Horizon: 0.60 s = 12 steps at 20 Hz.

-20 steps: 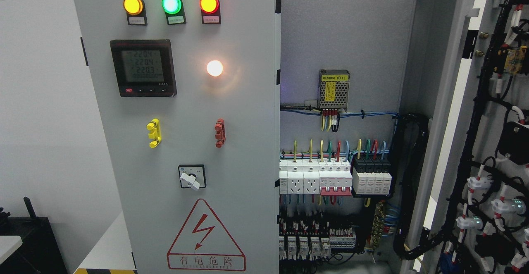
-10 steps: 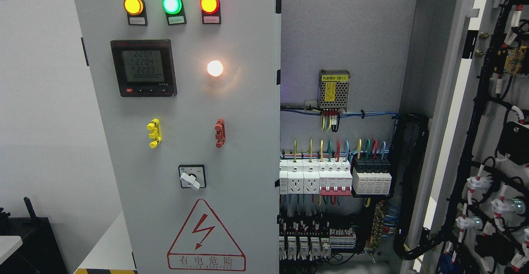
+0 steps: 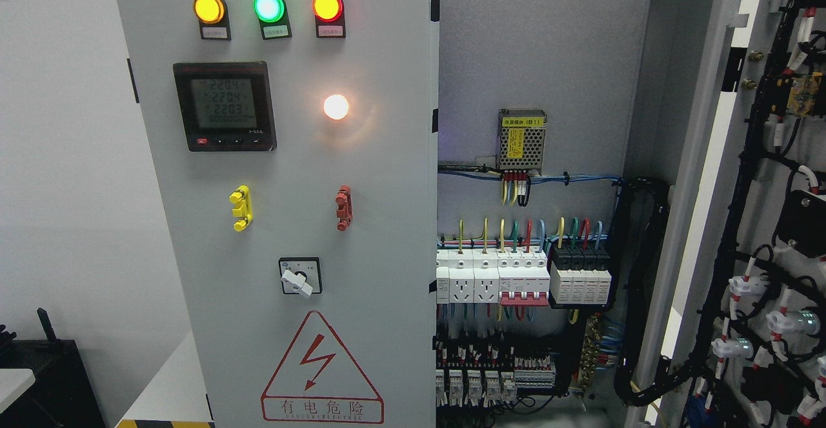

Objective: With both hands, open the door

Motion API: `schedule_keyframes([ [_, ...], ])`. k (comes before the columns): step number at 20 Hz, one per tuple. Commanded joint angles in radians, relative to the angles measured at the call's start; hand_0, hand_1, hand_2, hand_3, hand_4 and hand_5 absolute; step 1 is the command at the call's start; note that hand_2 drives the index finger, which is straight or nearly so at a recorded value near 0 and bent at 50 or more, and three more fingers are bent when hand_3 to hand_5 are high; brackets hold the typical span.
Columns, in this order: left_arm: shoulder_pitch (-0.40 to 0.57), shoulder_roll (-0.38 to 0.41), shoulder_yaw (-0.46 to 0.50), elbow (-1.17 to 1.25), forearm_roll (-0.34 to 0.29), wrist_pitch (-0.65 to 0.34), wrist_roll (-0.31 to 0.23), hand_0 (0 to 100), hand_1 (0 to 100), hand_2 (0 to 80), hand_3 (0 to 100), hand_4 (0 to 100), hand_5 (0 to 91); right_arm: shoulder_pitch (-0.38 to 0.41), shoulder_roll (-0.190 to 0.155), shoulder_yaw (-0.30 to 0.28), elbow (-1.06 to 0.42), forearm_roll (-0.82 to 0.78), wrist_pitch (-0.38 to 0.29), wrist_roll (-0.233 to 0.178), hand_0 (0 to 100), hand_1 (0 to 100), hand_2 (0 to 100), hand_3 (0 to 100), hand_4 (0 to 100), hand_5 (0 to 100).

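Doors on this electrical cabinet stand in two different states. The left door [image 3: 290, 221] is closed flat against the frame, its face carrying three lamps [image 3: 268, 7] in yellow, green and red along the top edge, a meter [image 3: 224, 106], a glowing white lamp [image 3: 335, 106], a small yellow link switch and a small red one [image 3: 343, 208], a rotary switch [image 3: 299, 276] and a shock-warning triangle [image 3: 321, 366] near the bottom edge. The right door [image 3: 768, 221] is swung wide at the picture's right, its inner side toward the camera, with black cable bundles running down it, so the wired interior [image 3: 523, 273] lies exposed: a small power supply [image 3: 522, 133] above rows of breakers [image 3: 503, 276]. Neither hand is in view, so the state of the fingers cannot be told. Judging by the layout, the right half of the task looks done, and the left door is what remains; its two link switches sit mid-height, but are not where a hand would take hold to pull it outward.
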<state>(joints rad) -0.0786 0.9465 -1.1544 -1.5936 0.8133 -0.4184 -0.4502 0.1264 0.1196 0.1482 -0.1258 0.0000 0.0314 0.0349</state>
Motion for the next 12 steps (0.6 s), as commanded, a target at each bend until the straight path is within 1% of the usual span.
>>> schedule_keyframes([
  [1,0.132,-0.069,0.004,0.246,-0.063,-0.051,0.001,0,0,0.0,0,4,0.0,0.001,0.000,0.001,0.000,-0.009,-0.001,0.000,0,0,0,0,0,0],
  [4,0.163,-0.121,0.004,0.343,-0.069,-0.071,0.001,0,0,0.0,0,4,0.0,-0.001,0.000,0.001,0.000,-0.009,-0.001,0.000,0,0,0,0,0,0],
  [8,0.172,-0.181,0.004,0.437,-0.069,-0.098,0.001,0,0,0.0,0,4,0.0,0.001,0.000,0.001,0.000,-0.009,-0.001,0.000,0,0,0,0,0,0],
  [12,0.203,-0.232,0.015,0.503,-0.071,-0.100,0.001,0,0,0.0,0,4,0.0,-0.001,0.000,0.001,0.000,-0.009,-0.001,0.000,0,0,0,0,0,0],
])
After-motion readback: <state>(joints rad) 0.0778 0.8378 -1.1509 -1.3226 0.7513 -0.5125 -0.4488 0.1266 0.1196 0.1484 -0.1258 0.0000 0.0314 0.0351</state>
